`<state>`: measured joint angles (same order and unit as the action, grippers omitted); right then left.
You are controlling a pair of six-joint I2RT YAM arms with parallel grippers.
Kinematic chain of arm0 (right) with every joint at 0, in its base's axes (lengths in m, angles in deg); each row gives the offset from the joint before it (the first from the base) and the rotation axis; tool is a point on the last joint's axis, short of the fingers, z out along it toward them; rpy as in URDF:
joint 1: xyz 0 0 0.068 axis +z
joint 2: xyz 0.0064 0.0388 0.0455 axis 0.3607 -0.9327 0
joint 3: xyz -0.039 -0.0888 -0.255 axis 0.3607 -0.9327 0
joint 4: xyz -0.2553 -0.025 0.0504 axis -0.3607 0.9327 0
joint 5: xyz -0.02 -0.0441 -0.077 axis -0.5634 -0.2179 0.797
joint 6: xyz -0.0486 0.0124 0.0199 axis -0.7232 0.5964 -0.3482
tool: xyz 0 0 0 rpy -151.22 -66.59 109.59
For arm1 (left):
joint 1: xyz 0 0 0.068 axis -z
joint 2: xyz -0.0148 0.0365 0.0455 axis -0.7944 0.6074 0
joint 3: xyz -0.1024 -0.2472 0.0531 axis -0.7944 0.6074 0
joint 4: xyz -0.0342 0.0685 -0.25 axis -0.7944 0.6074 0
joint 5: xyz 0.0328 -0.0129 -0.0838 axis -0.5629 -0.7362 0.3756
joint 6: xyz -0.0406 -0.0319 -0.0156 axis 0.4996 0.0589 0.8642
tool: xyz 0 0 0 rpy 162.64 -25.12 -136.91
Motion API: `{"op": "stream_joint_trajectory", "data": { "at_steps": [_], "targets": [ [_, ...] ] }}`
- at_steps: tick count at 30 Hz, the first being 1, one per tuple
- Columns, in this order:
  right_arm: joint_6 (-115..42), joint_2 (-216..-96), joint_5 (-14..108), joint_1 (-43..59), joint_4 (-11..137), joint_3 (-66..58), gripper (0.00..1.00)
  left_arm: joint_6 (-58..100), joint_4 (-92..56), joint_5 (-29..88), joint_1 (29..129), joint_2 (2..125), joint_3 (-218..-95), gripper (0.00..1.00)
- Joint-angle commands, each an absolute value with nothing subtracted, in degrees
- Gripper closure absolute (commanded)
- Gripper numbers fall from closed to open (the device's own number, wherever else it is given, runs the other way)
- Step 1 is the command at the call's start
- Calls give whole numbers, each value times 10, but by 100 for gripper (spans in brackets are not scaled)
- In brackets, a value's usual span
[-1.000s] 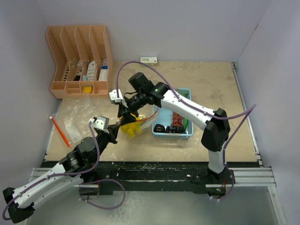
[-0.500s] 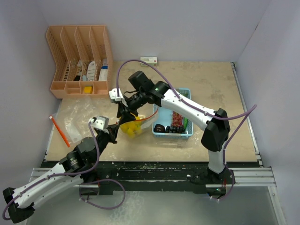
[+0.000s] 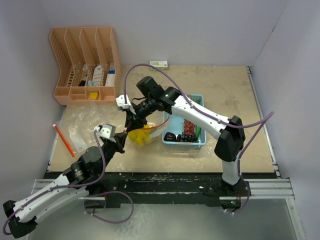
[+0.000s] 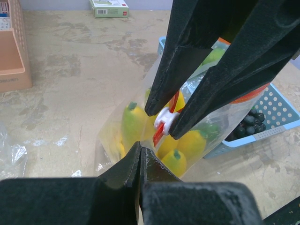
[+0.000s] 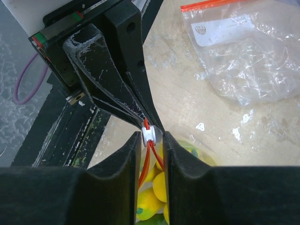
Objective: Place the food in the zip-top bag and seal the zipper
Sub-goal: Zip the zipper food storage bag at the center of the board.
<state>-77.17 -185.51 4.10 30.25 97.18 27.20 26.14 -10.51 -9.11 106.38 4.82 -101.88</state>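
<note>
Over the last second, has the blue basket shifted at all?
No. The basket keeps the same gap to the near edge of the table and the same line with the small box at the back.

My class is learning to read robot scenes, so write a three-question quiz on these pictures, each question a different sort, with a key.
1. True or false: the blue basket is empty.
2. What does the right tool pinch? A) the white zipper slider B) a cucumber C) a pen
3. Fill in: the toy fruits inside the zip-top bag are mostly ____.
Key: 1 false, dark grapes lie in it; 2 A; 3 yellow.
</note>
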Motion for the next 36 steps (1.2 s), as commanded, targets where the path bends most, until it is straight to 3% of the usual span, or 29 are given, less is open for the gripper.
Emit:
{"op": "stream_joint_trajectory", "data": {
  "at_steps": [1, 8, 10, 14, 18, 24, 28, 36],
  "targets": [
    [-776, -1859, 31, 308, 983, 296, 77, 256, -124, -99, 1066, 43, -1040, 100],
    [-755, -1850, 52, 308, 959, 285, 93, 257, -119, -101, 1066, 42, -1043, 100],
    [-747, -1849, 62, 308, 955, 283, 94, 258, -116, -106, 1066, 43, -1046, 84],
    [-732, -1850, 63, 307, 955, 281, 95, 248, -132, -110, 1066, 50, -1047, 65],
    [-731, -1847, 61, 308, 957, 280, 95, 230, -161, -108, 1065, 68, -1043, 58],
    [-731, -1843, 62, 308, 962, 279, 95, 196, -232, -90, 1066, 90, -1031, 69],
    [-731, -1841, 72, 308, 963, 276, 95, 186, -253, -78, 1065, 88, -1023, 100],
    [-718, -1819, 104, 304, 937, 243, 95, 179, -218, -73, 1065, -24, -1007, 100]
  ]
}}
